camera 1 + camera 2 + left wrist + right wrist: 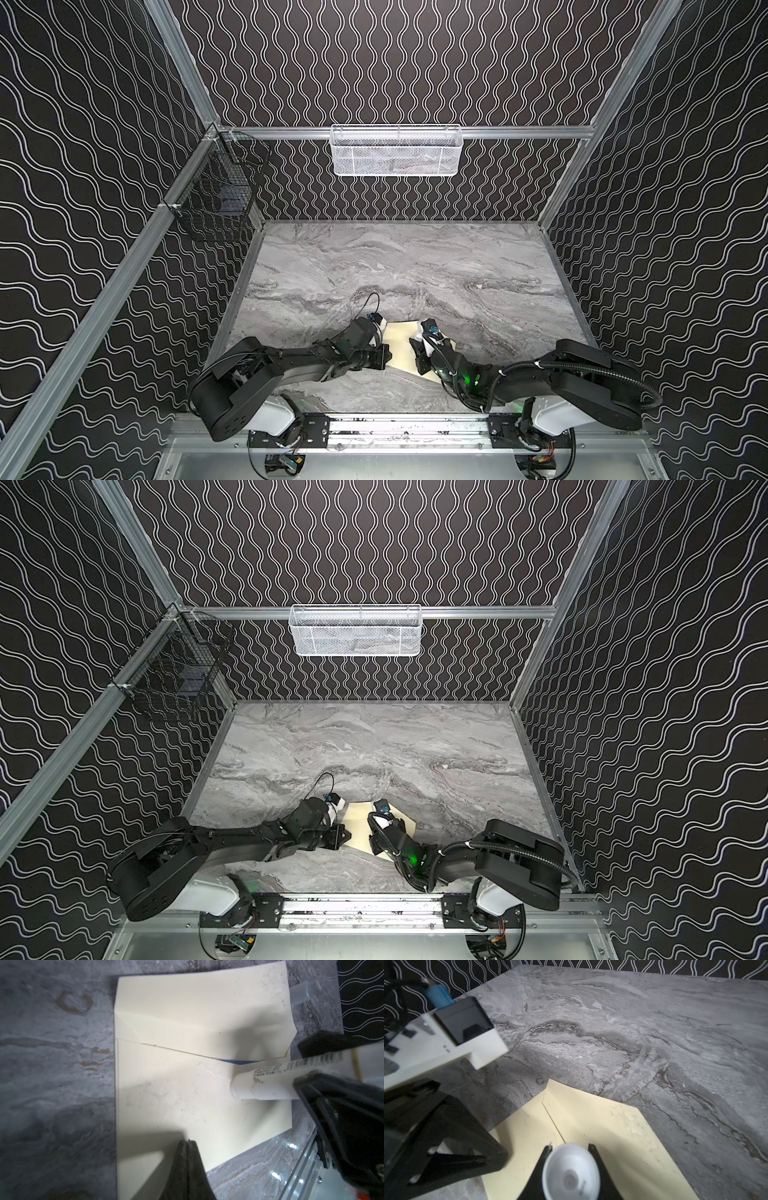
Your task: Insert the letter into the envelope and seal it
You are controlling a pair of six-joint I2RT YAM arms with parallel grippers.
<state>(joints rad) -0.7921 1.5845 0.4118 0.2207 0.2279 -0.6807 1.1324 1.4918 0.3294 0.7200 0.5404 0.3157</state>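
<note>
A grey marble-patterned tabletop (415, 266) fills the floor of the cell in both top views. At twelve o'clock from its middle, a white mesh basket (396, 150) hangs on the aluminium rail (519, 132) that crosses the back wall; what lies inside is too indistinct to name. At ten o'clock, a black wire basket (216, 195) hangs from the left side rail, with something dark in it. Black wallpaper (395, 62) with white wavy lines covers all three walls. At six o'clock, a metal base rail (407, 428) runs along the table's front edge. The left wrist view shows a white tube (268, 1082) with a printed barcode, slanting down, and a small clear cap (299, 994) lying on the marble, apart from it.
</note>
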